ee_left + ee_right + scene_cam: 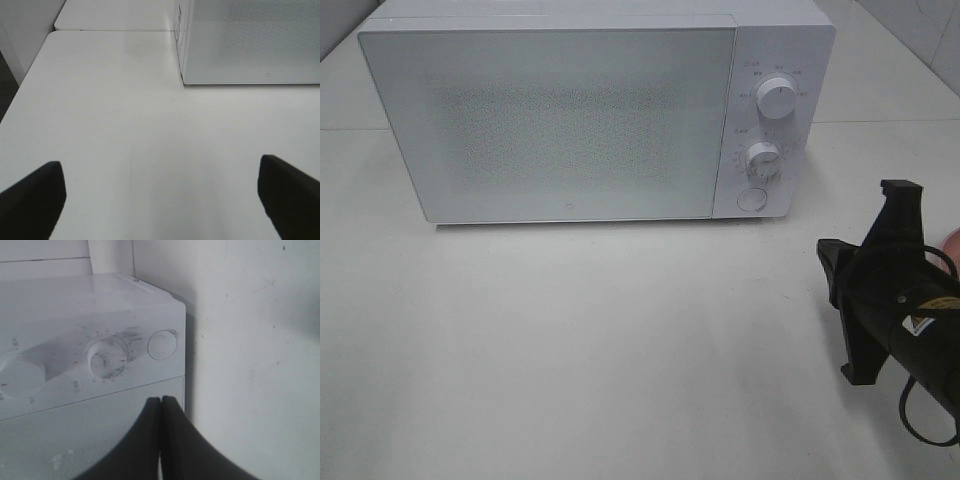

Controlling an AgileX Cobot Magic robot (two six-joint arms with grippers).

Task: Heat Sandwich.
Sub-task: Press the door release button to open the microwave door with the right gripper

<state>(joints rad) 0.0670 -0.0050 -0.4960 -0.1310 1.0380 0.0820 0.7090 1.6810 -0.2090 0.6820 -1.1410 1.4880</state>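
A white microwave (pixel 560 120) is seen standing on the pale surface (pixel 570 340), its door (pixel 550 130) shut. On the panel to the right of the door an upper knob (pixel 777 100), a lower knob (pixel 763 160) and a round button (pixel 752 199) are arranged one below the other.

The right gripper (pixel 830 260) is held above the surface in front of the microwave's right end, apart from it and pointed toward the control panel. In the right wrist view its fingers (pixel 150 440) are shown pressed flat against each other with nothing caught between them, and the lower knob and the round button are seen beyond the tips.

The left gripper (pixel 160 195) is shown only in the left wrist view. Its two fingertips (pixel 35 195) are spread wide, with bare surface between them and nothing held. The microwave's front left corner is seen ahead of it, well apart from the fingers.

The sandwich is not shown in any of the three views, so its place cannot be told. A pink sliver (pixel 952 240) is seen at the right edge of the high view, just behind the right arm; what it belongs to cannot be made out.
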